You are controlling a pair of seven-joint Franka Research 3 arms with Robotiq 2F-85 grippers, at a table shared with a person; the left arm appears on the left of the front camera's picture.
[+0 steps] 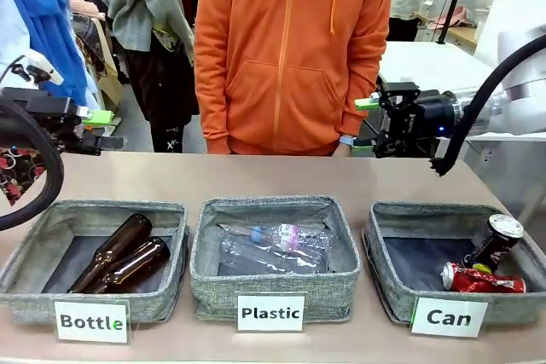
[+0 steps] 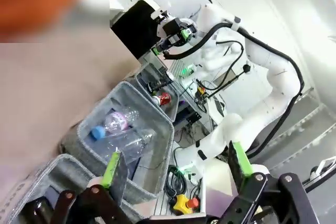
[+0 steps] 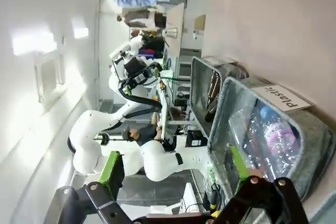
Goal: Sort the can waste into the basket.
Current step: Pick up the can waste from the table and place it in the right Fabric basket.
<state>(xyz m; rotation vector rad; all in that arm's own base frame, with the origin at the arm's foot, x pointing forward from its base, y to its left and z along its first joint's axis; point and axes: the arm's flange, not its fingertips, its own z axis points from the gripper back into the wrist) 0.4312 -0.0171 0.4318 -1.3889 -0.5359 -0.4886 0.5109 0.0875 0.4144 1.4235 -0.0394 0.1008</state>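
White arms [image 2: 273, 72] carry black cables and black grippers with green pads [image 3: 111, 167]; the person [image 1: 290, 49] wears an orange zip hoodie.

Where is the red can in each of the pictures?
Front view: the red can lies dented on its side in the Can basket, bottom right, beside the black can.
Left wrist view: small and red, mid-picture, in the far basket.
Right wrist view: not in it.
Shared landmark: the Plastic basket with clear bottles sits next to it.
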